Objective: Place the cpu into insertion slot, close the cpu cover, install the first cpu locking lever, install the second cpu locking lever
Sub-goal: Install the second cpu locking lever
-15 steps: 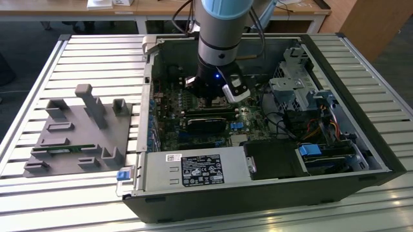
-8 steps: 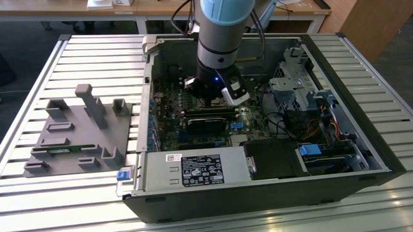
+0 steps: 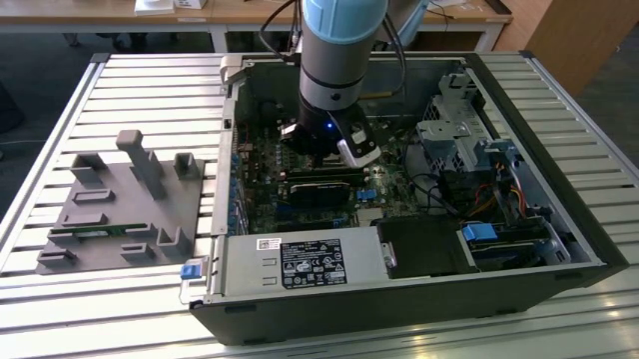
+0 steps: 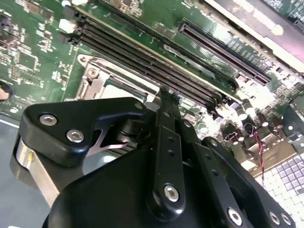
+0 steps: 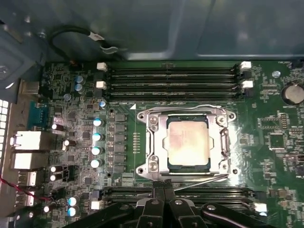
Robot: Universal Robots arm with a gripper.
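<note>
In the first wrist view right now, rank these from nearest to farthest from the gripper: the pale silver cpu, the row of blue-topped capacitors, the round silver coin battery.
1. The pale silver cpu, seated under the silvery square cpu cover, just beyond the gripper.
2. The blue-topped capacitors, a row off to the cover's side.
3. The round silver coin battery, at the board's far edge.

The arm (image 3: 334, 45) is a thick round tube with a pale blue cap at the joint and a silver-grey section under it. Nearer to the end effector (image 3: 334, 153) the body becomes black, with a small blue light and a white block on its side. Black cables run along the arm above. In the second wrist view the end effector (image 4: 166, 102) is matte black plastic, made of flat linked bars with silver screws.
</note>
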